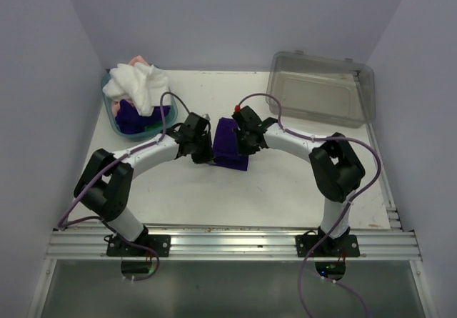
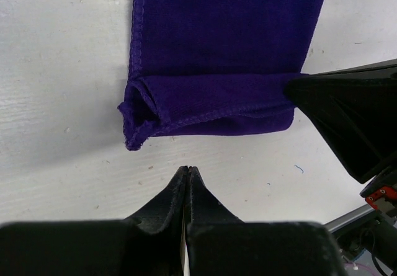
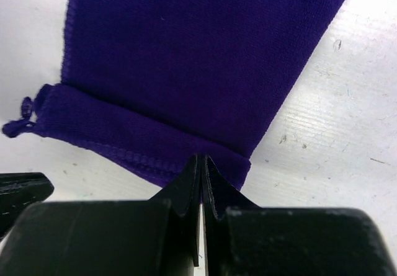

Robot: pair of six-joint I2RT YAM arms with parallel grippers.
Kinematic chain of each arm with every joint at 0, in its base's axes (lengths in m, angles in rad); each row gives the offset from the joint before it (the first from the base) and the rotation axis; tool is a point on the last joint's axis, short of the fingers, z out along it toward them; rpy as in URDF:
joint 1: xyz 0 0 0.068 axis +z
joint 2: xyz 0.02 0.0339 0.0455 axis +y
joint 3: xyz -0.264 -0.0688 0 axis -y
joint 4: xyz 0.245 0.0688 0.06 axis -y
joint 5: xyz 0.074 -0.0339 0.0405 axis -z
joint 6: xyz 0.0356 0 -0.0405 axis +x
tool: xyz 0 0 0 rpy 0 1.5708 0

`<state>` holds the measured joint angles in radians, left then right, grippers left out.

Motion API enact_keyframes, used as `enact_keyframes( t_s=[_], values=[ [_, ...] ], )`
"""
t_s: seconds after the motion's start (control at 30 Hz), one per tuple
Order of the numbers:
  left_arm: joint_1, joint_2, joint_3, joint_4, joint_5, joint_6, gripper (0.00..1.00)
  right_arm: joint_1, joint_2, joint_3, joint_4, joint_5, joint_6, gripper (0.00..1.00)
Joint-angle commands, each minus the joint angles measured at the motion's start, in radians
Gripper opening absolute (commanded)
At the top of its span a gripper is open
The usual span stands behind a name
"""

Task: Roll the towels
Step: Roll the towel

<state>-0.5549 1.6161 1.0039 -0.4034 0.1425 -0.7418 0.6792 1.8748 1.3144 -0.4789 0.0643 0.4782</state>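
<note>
A dark purple towel (image 1: 230, 146) lies flat at the table's middle, its near end turned over into a short roll (image 2: 211, 105). My left gripper (image 2: 188, 169) is shut and empty, just short of the roll, at the towel's left side in the top view (image 1: 206, 152). My right gripper (image 3: 201, 158) is shut with its tips on the roll's edge, apparently pinching it; it sits at the towel's right side (image 1: 243, 143). Its finger (image 2: 347, 111) touches the roll's end. A white towel (image 1: 139, 83), a peach-pink towel (image 1: 141, 61) and another purple one (image 1: 132, 118) lie in the basket.
The teal basket (image 1: 108, 107) stands at the back left. A clear grey plastic bin (image 1: 321, 88) stands at the back right. Walls close in the table on the left, back and right. A metal rail (image 1: 235, 245) runs along the near edge.
</note>
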Motion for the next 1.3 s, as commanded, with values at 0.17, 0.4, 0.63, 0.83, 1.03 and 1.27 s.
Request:
enact_keyframes(
  t_s=[0.17,0.4,0.63,0.83,1.03,1.27],
  values=[
    [0.004,0.070,0.058,0.037,-0.021,0.005,0.00,-0.004,0.007,-0.066,0.042,-0.018,0.026,0.00],
    [0.010,0.130,0.116,0.028,-0.027,0.033,0.00,0.003,-0.052,-0.153,0.074,-0.047,0.056,0.00],
    [0.018,0.113,0.088,0.029,-0.027,0.039,0.00,0.074,-0.085,-0.199,0.085,-0.050,0.100,0.00],
    [0.038,0.047,0.062,0.000,-0.037,0.055,0.00,0.154,-0.134,-0.253,0.100,-0.031,0.201,0.00],
    [0.052,-0.063,0.035,-0.074,-0.046,0.119,0.00,0.164,-0.215,-0.238,0.051,0.046,0.205,0.00],
    [0.058,-0.168,0.004,-0.138,-0.078,0.131,0.08,0.164,-0.293,-0.176,-0.020,0.144,0.116,0.33]
  ],
)
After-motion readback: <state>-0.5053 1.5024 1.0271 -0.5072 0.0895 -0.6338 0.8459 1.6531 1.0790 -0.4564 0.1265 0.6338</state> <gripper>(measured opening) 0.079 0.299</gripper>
